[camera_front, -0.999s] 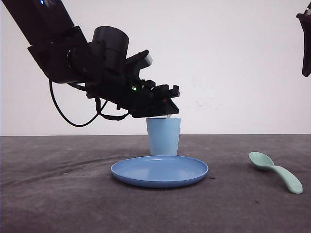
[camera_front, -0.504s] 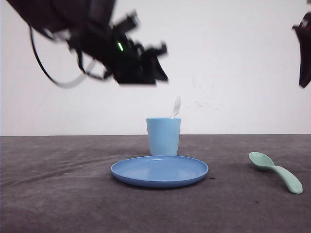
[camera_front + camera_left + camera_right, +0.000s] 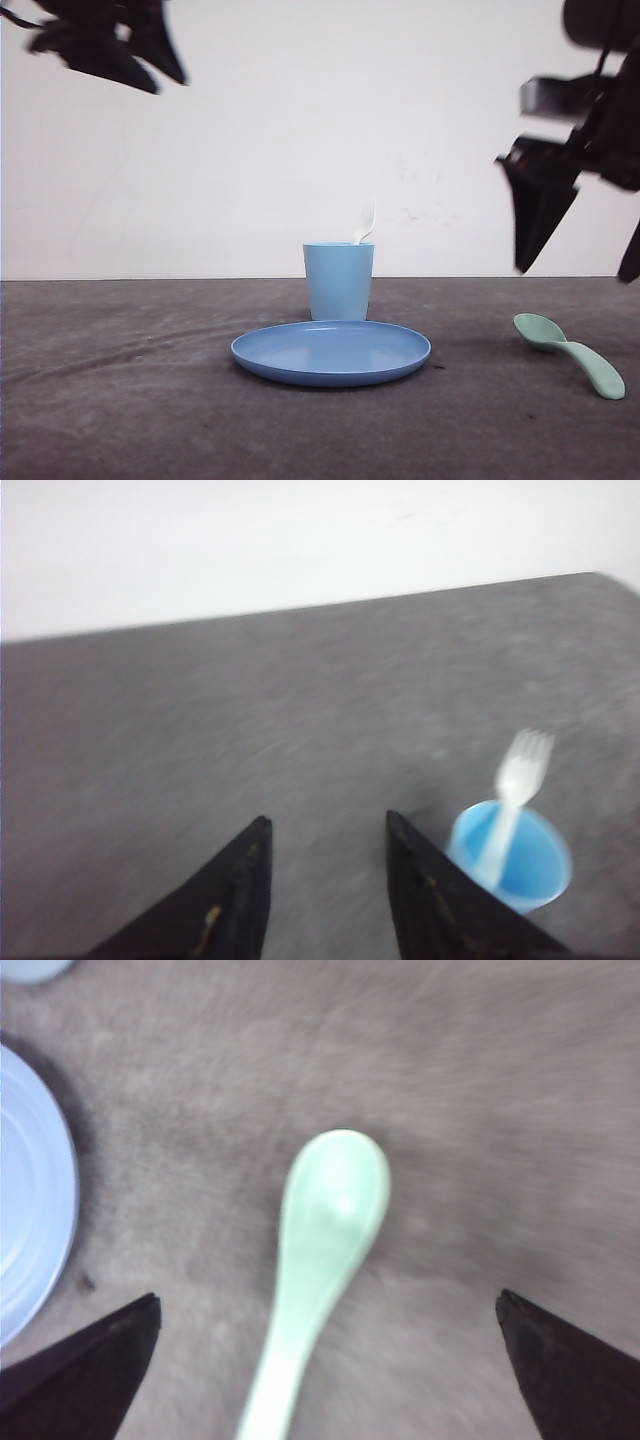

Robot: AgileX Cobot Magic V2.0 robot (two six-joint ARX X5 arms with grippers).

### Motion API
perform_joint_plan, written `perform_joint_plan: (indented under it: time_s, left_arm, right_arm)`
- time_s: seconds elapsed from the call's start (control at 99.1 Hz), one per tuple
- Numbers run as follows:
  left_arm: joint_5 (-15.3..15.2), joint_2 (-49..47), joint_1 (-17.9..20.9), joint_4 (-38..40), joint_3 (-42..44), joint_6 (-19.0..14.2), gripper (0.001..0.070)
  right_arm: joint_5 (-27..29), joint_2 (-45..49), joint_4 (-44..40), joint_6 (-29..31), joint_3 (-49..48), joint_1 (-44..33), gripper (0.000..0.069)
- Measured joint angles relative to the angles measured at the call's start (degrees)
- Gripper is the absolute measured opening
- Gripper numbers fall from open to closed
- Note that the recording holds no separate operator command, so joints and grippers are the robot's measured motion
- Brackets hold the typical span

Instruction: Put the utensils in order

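White plastic fork (image 3: 366, 222) stands in the light blue cup (image 3: 338, 281), at the round blue plate's (image 3: 331, 352) 12 o'clock. Mint-green plastic spoon (image 3: 570, 354) lies at its 3 o'clock, under the right gripper (image 3: 325, 1375), fingers wide apart. Left gripper (image 3: 325, 880) empty, fingers apart.

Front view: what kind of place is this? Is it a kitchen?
Probably a robot test room, not a kitchen: a bare white wall, a plain grey table, and just a cup, plate and spoon set out.

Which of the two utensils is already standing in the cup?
The white fork: it stands in the light blue cup, tines up. The mint-green spoon lies flat on the table, right of the plate.
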Motion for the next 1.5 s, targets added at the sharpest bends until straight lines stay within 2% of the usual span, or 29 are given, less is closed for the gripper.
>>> perform_joint_plan:
  time_s: [0.161, 0.434, 0.615, 0.868, 0.928, 1.049, 1.12, 1.342, 1.433, 1.503]
  left_arm:
    - [-0.2, -5.9, 4.3, -1.8, -4.1, 0.2, 0.0198]
    - [-4.0, -21.7, 8.2, -4.0, -17.9, 0.1, 0.0195]
    - [-7.5, -29.3, 9.1, -7.2, -24.2, 0.0, 0.0195]
    - [-7.6, -32.2, 9.2, -8.4, -24.4, 0.0, 0.0195]
    - [-7.6, -32.2, 9.2, -8.6, -24.4, 0.0, 0.0195]
    - [-7.7, -32.2, 9.2, -8.6, -24.4, 0.0, 0.0195]
    - [-7.7, -32.2, 9.2, -8.6, -24.4, 0.0, 0.0195]
    - [-7.6, -32.2, 9.2, -8.6, -24.4, 0.0, 0.0195]
    - [-7.6, -32.2, 9.2, -8.6, -24.4, 0.0, 0.0195]
    - [-7.6, -32.2, 9.2, -8.6, -24.4, 0.0, 0.0195]
  right_arm:
    - [0.5, 5.0, 2.8, 1.4, 0.0, 1.4, 0.0679]
    - [3.5, 9.3, 7.6, 2.7, 0.0, 3.1, 0.0677]
    - [4.4, 10.3, 10.5, 2.9, 0.0, 3.4, 0.0596]
    - [5.1, 12.1, 11.0, 3.3, 0.0, 3.5, 0.0524]
    - [5.3, 12.1, 11.0, 3.3, 0.0, 3.5, 0.0477]
    - [5.2, 12.1, 10.9, 3.3, 0.0, 3.5, 0.0303]
    - [5.1, 12.2, 10.9, 3.3, 0.0, 3.6, 0.0228]
    - [5.2, 12.2, 10.8, 3.3, 0.0, 3.6, 0.0146]
    - [4.8, 12.1, 10.3, 3.4, 0.0, 3.7, 0.0064]
    - [4.8, 12.0, 10.1, 3.5, 0.0, 3.7, 0.0055]
